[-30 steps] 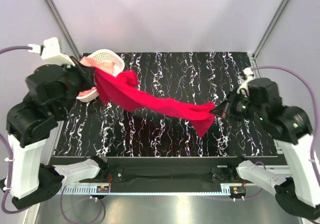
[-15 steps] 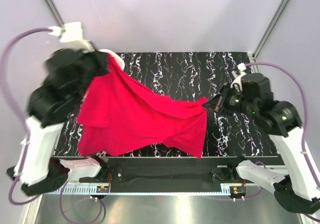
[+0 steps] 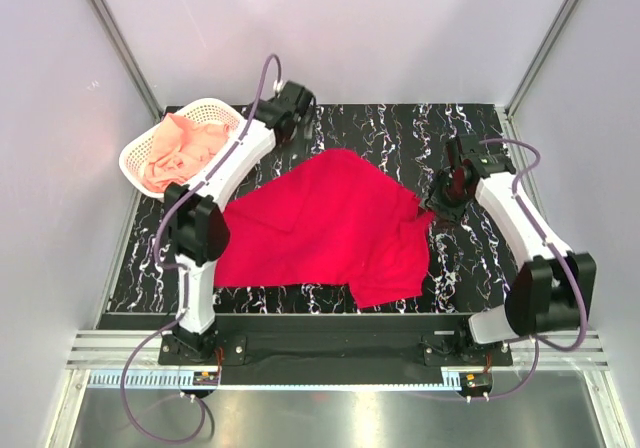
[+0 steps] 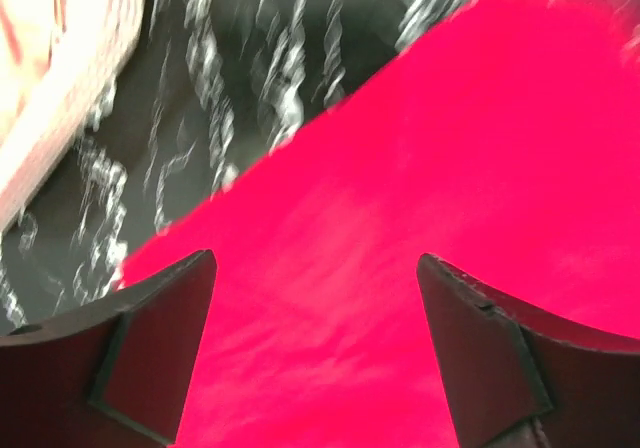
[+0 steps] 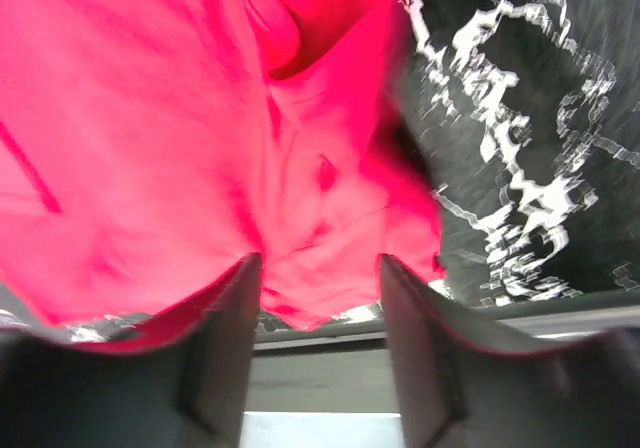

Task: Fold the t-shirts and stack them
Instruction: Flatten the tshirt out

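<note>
The red shirt [image 3: 330,223] lies rumpled; left tool [image 4: 315,268], right tool [image 5: 320,263] both spread. Smooth it flat before folding.

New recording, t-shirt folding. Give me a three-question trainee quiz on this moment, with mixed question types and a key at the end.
1. True or false: the red t-shirt lies neatly folded on the table.
2. Where is the pink t-shirt? A. crumpled in the white basket; B. on top of the red t-shirt; C. flat on the table.
3. Fill in: the left gripper hangs over the red cloth with its jaws ____.
Key: 1 false, it lies spread out and rumpled; 2 A; 3 open.
</note>
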Tool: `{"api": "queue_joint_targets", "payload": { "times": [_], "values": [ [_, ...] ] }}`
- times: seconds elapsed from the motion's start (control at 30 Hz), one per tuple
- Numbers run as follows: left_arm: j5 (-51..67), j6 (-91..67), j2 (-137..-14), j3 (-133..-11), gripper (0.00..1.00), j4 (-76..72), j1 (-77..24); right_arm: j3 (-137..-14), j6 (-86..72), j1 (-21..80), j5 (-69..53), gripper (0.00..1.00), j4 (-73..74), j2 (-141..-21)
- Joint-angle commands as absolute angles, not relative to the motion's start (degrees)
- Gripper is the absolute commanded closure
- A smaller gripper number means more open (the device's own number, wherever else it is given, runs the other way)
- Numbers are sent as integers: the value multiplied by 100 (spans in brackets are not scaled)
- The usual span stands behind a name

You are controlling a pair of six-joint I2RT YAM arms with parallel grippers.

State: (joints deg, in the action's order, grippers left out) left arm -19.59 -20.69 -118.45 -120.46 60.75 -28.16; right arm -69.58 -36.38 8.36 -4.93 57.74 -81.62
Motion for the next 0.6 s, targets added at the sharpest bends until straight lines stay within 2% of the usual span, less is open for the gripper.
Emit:
{"api": "queue_joint_targets", "payload": {
  "times": [0.0, 0.13, 0.23, 0.3, 0.47, 0.57],
  "values": [
    [-2189, -2118, -9982, -10702, 11, 6136, -2786, -7383, -2769, 879, -53, 36, 5888, -8367],
    [-1426, -2171, -8502, -8652, 14, 5399, -2777, -7287, -2585, 923, -393, 20, 5784, -8332],
    [-600, -2320, -7666, -7395, 17, 5282, -2777, -6892, -2514, 1037, -1043, 20, 5555, -8262],
    [-307, -2434, -7428, -6919, 22, 5282, -2786, -6514, -2522, 1072, -1291, 25, 5388, -8253],
    [-957, -3022, -6707, -5898, 25, 5651, -2725, -5714, -2803, 1160, -2091, 44, 5204, -8113],
    [-775, -3330, -6409, -5504, 38, 5582, -2453, -5310, -2935, 1396, -2224, 56, 4923, -7867]
  ]
}}
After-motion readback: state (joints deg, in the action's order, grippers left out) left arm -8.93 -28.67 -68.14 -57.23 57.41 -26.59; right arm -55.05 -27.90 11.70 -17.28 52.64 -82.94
